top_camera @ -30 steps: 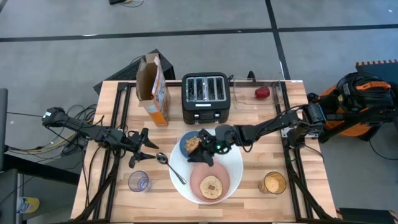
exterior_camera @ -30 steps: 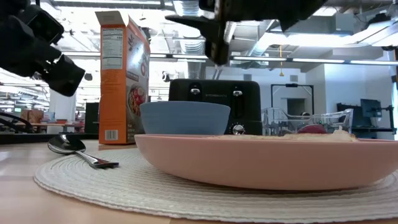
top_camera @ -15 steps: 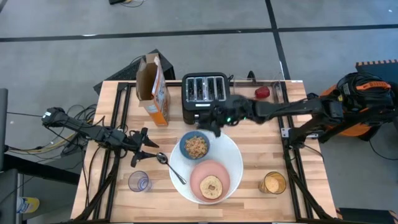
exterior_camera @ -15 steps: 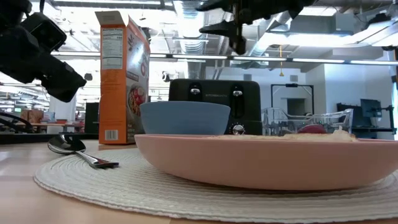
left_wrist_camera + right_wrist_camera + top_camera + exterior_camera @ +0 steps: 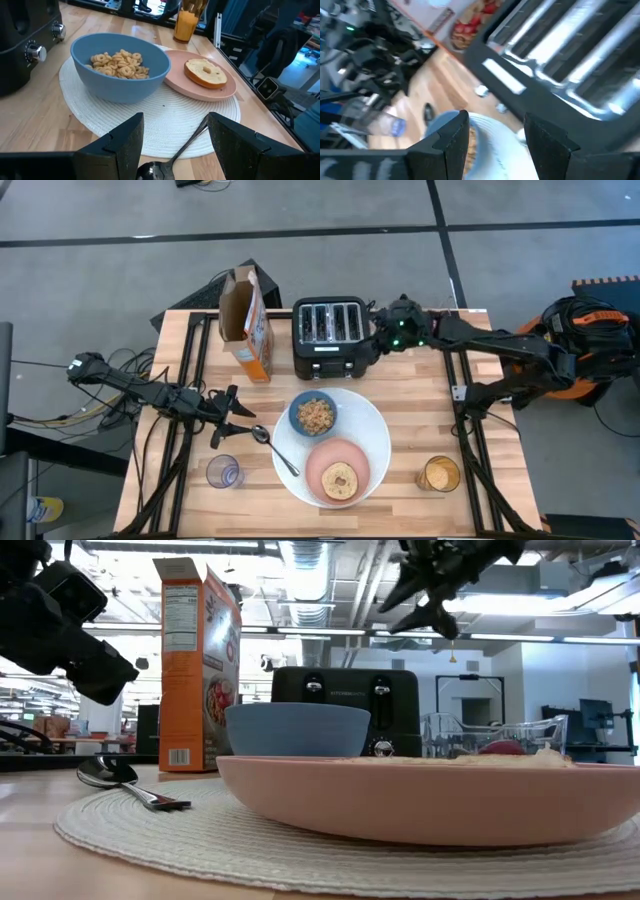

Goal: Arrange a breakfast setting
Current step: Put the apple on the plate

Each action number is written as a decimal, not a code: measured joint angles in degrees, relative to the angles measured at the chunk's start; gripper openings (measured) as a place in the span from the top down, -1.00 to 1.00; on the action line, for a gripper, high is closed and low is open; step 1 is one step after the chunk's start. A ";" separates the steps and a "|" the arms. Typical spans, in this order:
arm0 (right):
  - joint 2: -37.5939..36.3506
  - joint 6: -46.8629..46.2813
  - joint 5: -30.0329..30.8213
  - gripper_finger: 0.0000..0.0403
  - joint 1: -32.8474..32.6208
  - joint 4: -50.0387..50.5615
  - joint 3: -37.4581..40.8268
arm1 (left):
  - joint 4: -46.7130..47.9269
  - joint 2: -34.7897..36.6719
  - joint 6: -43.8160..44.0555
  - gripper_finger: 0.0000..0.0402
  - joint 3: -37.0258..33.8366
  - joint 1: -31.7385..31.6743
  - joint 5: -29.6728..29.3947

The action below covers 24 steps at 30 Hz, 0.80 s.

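Note:
A large round white woven placemat lies at the table's middle. On it stand a small blue bowl (image 5: 314, 416) of brown cereal (image 5: 120, 64) and a small pink plate (image 5: 338, 472) with a bagel half (image 5: 205, 73). A metal spoon (image 5: 275, 448) lies with its handle on the white placemat's left rim. A red fruit (image 5: 500, 748) sits in a clear container at the far right. My left gripper (image 5: 235, 423) is open, level, just left of the spoon's bowl. My right gripper (image 5: 369, 351) is open and empty, high above the toaster's right end.
A black four-slot toaster (image 5: 331, 335) and an orange cereal box (image 5: 250, 325) stand along the far edge. An empty glass (image 5: 224, 472) stands near left, a glass of orange juice (image 5: 438, 474) near right. Bare wood lies right of the white placemat.
My right gripper has left the spot above the blue bowl, gone toward the table's far edge and to the right, and turned; it is now above the toaster's right end. The bowl of cereal it covered is in plain view.

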State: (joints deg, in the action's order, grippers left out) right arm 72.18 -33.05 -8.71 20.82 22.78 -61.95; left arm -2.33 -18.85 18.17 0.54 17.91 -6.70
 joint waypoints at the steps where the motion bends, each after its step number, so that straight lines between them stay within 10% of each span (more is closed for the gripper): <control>1: -0.47 0.81 0.01 -0.04 0.87 1.21 0.00 | 0.00 0.00 0.00 -0.04 0.00 0.00 0.00; 24: -3.26 18.14 5.02 -0.04 23.41 21.70 0.02 | -0.02 0.00 0.04 -0.04 -0.02 0.02 0.00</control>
State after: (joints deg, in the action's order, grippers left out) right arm 68.93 -14.91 -3.69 44.24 44.48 -61.93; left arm -2.35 -18.85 18.22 0.51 17.93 -6.70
